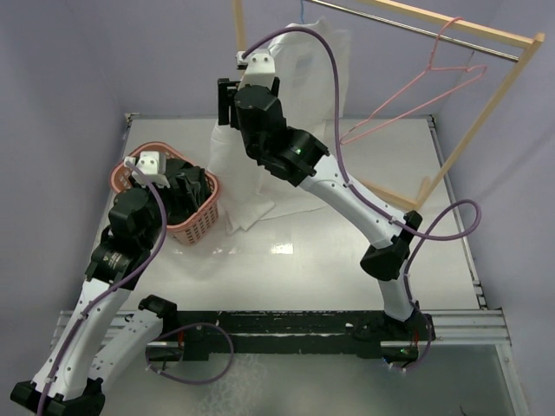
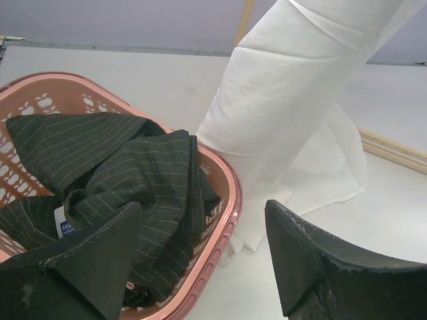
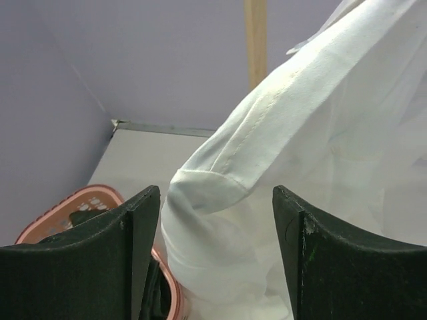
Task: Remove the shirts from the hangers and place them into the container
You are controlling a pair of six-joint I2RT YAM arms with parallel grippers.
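The white shirt [image 1: 321, 69] hangs from the rail and trails onto the table beside the pink container [image 1: 201, 227]. A bit of blue hanger hook [image 1: 301, 10] shows above it. The dark pinstriped shirt [image 2: 100, 160] lies crumpled inside the container [image 2: 230, 193]. An empty pink hanger [image 1: 434, 82] hangs on the rail at the right. My left gripper [image 2: 203, 207] is open just above the container's rim, holding nothing. My right gripper [image 3: 215, 193] is open, with a fold of the white shirt [image 3: 320, 120] between its fingers and gaps on both sides.
A wooden rack [image 1: 486, 113] with a metal rail [image 1: 416, 26] stands at the back right. Purple walls close in the table [image 1: 303, 251] on the left and behind. The container's rim [image 3: 67, 207] shows low in the right wrist view.
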